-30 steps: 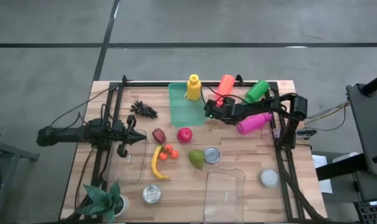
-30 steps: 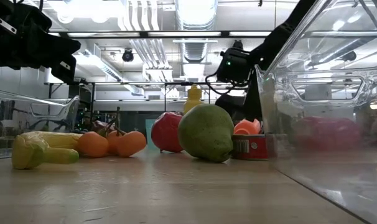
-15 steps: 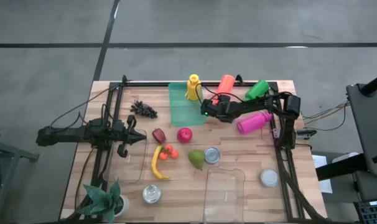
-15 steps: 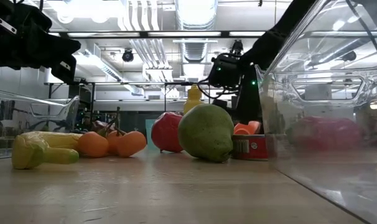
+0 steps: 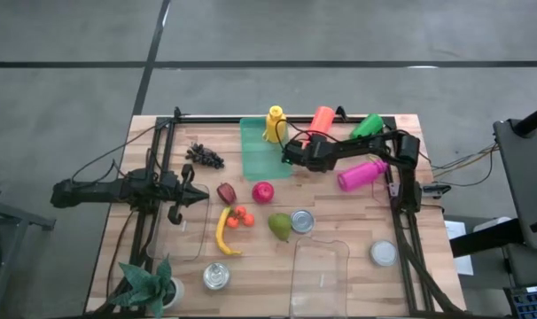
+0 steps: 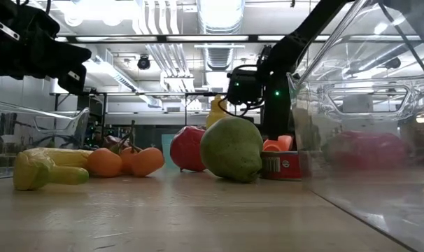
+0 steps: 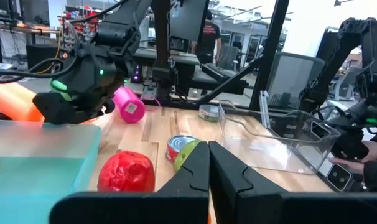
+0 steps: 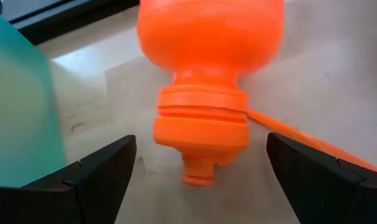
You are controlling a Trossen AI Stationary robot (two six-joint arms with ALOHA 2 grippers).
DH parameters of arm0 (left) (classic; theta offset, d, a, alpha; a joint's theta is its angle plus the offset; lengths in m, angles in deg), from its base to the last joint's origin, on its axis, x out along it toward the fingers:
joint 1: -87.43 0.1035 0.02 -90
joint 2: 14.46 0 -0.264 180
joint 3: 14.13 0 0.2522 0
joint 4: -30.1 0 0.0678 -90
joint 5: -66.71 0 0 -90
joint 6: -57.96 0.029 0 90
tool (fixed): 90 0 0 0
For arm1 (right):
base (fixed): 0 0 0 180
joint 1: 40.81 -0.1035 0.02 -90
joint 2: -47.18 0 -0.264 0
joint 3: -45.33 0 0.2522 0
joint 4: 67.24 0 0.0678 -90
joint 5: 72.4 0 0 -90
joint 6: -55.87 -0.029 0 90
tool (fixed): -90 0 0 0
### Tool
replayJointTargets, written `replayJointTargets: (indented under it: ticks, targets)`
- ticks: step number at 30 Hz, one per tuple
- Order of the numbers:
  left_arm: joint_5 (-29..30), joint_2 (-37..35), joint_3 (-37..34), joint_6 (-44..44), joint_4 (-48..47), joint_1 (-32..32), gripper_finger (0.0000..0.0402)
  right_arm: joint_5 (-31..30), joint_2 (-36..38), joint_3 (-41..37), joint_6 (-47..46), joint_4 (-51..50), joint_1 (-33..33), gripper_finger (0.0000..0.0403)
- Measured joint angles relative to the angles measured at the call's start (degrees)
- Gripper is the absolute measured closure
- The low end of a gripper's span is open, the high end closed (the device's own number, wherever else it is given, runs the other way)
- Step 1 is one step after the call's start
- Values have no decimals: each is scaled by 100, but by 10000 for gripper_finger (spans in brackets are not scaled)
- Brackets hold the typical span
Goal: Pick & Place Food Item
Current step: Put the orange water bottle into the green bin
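You had the right gripper [image 5: 287,159] at the back of the table [image 5: 357,226], jaws spread wide and grasping nothing, with the cap of the orange bottle [image 8: 208,74] lying between its two fingers [image 8: 98,171] in the right wrist view. You had the left gripper [image 5: 198,196] clenched and empty, above one clear container [image 5: 182,232] on the left side.

Bottles counted four: one yellow [image 5: 275,124], one orange, one green [image 5: 367,129], one magenta [image 5: 361,174]. One teal tray [image 5: 258,151] stood under the yellow bottle.

Food items lay near the centre of the table: one red apple [image 5: 263,191], one green pear [image 5: 279,226], one banana [image 5: 222,232], one cluster of small tomatoes [image 5: 240,217], one dark red fruit [image 5: 226,192], one bunch of grapes [image 5: 204,156].

Cans counted three [image 5: 301,221] [image 5: 216,276] [image 5: 383,253]. A second clear container [image 5: 320,275] sat at the front edge.
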Motion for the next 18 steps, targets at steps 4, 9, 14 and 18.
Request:
replayJointTargets:
  ticks: [4, 9, 14, 18]
  targets:
    - [-1, 17, -1, 0, 0, 0, 401, -76, -21, -33, -13, 79, 2, 44]
    - [-1, 17, 0, 0, 4, 0, 401, -84, -13, -39, -25, 84, 2, 44]
    - [-1, 17, 0, 0, 4, 0, 401, -89, -12, -39, 8, 81, 2, 44]
    - [-1, 15, 1, 0, 4, 0, 401, -87, -12, -37, 31, 81, 2, 44]
